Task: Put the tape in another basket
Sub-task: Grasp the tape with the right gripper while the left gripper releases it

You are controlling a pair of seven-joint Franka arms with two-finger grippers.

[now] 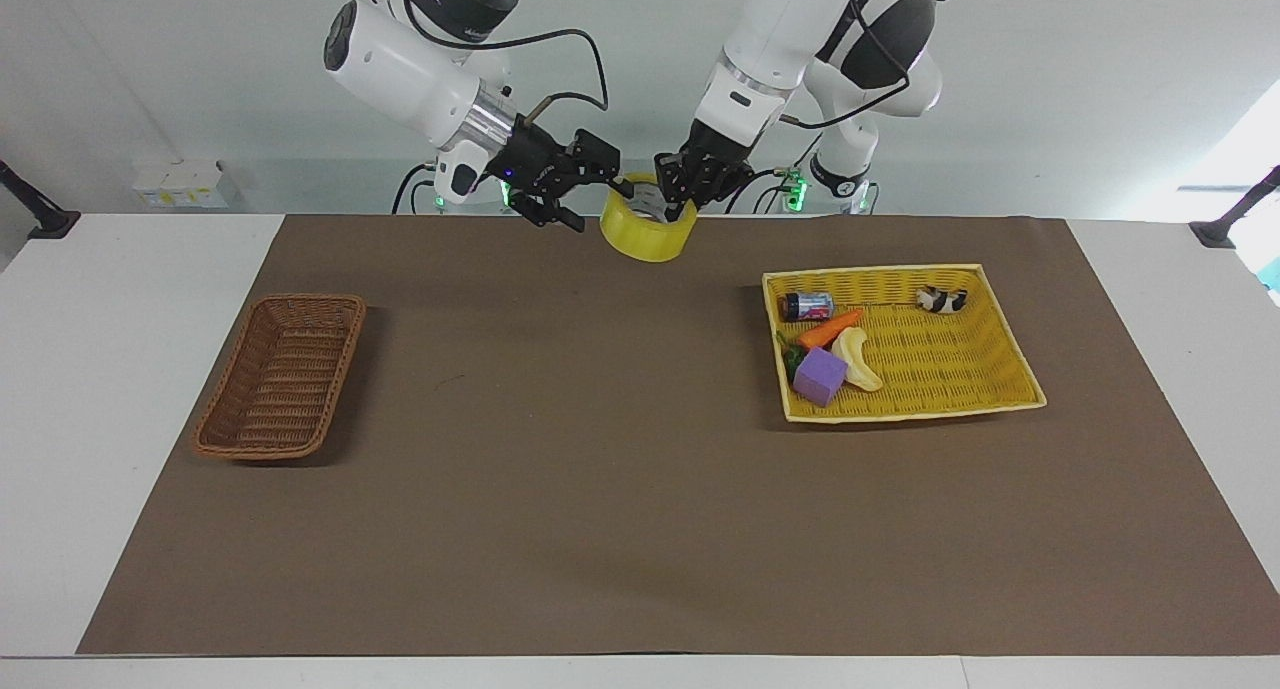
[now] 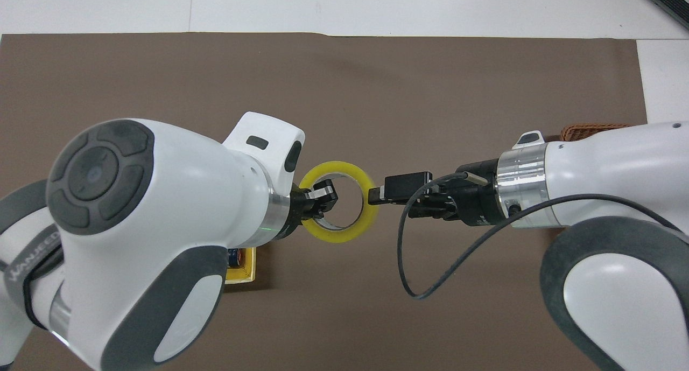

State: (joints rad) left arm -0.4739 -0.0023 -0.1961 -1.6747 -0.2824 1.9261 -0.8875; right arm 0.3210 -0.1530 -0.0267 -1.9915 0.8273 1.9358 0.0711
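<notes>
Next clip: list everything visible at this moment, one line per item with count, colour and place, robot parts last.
Roll of translucent packing tape: 1, yellow, in the air over the brown mat, held between the arms.
Narrow woven wicker basket: 1, dark brown, right arm's end.
Flat woven tray basket: 1, bright yellow, left arm's end.
Foam cube: 1, purple, in the tray.
Toy carrot: 1, orange, in the tray.
Small can: 1, in the tray.
Toy cow: 1, black and white, in the tray.
Table mat: 1, brown.
Left gripper: shut on the tape's wall.
Right gripper: open, at the tape's rim.
</notes>
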